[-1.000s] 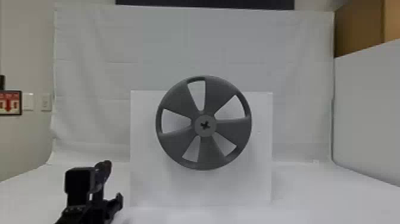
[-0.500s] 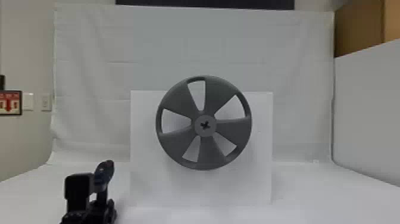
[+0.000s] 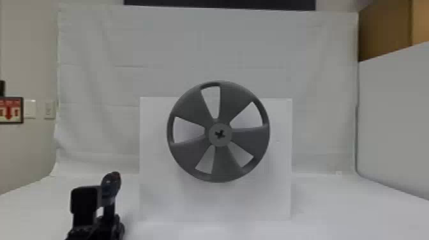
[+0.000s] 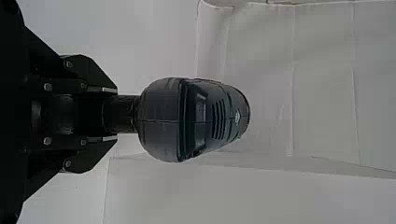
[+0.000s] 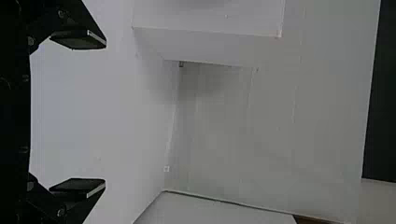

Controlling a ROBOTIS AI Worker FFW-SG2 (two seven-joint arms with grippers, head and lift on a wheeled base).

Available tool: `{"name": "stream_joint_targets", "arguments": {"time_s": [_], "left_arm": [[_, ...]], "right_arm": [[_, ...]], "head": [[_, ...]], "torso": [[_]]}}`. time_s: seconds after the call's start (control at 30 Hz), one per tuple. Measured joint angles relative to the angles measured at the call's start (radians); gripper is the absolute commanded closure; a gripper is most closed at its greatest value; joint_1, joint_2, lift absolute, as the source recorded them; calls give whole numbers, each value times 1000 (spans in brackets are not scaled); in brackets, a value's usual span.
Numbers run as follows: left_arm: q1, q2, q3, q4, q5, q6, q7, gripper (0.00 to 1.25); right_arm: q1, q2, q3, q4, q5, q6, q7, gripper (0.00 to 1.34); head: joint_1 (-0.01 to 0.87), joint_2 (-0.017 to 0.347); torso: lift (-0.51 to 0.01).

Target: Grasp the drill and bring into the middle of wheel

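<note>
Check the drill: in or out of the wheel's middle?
Out: the head view shows the drill, held by the left gripper, left of the wheel.

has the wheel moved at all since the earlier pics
No. The wheel sits just where it did against the white board behind it, its top still rising above the board's upper edge by as much.

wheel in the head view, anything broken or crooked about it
Nothing looks damaged: the wheel has an unbroken round rim and five whole spokes. The only slightly odd thing is its high placement, with its top rising above the upper edge of the white board.
</note>
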Motion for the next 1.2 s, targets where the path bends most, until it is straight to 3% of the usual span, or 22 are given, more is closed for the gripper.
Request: {"name": "stream_joint_targets", "arguments": {"time_s": [0.07, 0.3, 0.7, 1.0, 1.2], "left_arm": [[0, 0, -1, 0, -1, -2, 1, 1227], [15, 0, -8, -2, -3, -55, 37, 1223], [33, 1, 2, -39, -4, -76, 30, 1223], [81, 7, 39, -152, -21, -75, -8, 1223], [119, 24, 41, -275, -9, -35, -24, 1223]], "right_arm": [[0, 1, 0, 0, 0, 0, 0, 239], [3, 2, -2, 0, 1, 1, 0, 239], [3, 3, 2, 2, 4, 3, 0, 239], [6, 5, -3, 2, 4, 4, 0, 239], [6, 7, -8, 2, 2, 4, 0, 239]], "head": [[0, 0], [0, 0], [0, 0], [0, 0], [0, 0]], "torso": [[-406], [-406], [-406], [-406], [-406]]}}
